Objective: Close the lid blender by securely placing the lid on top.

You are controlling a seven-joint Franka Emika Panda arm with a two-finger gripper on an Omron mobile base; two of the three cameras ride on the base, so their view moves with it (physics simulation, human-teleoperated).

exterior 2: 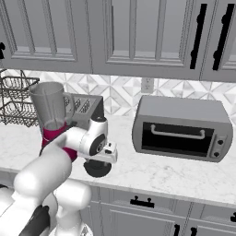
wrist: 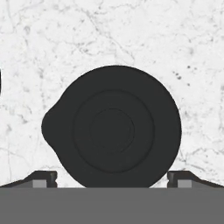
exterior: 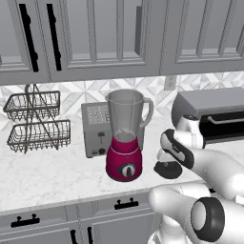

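Hand view: lid [wrist: 114, 127] between spread fingertips [wrist: 44, 177].

We found no readable text, label, brand, number or sign. The toaster [exterior: 97, 128] carried small front controls, too blurred to read. The toaster oven [exterior 2: 182, 126] had knobs at its right end, without legible markings. The blender [exterior: 125, 136] showed a dark knob on its base, unmarked as far as we could tell.

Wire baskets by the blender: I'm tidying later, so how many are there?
2, stacked on one stand at the counter's left end: the upper basket and the lower basket, left of the toaster.
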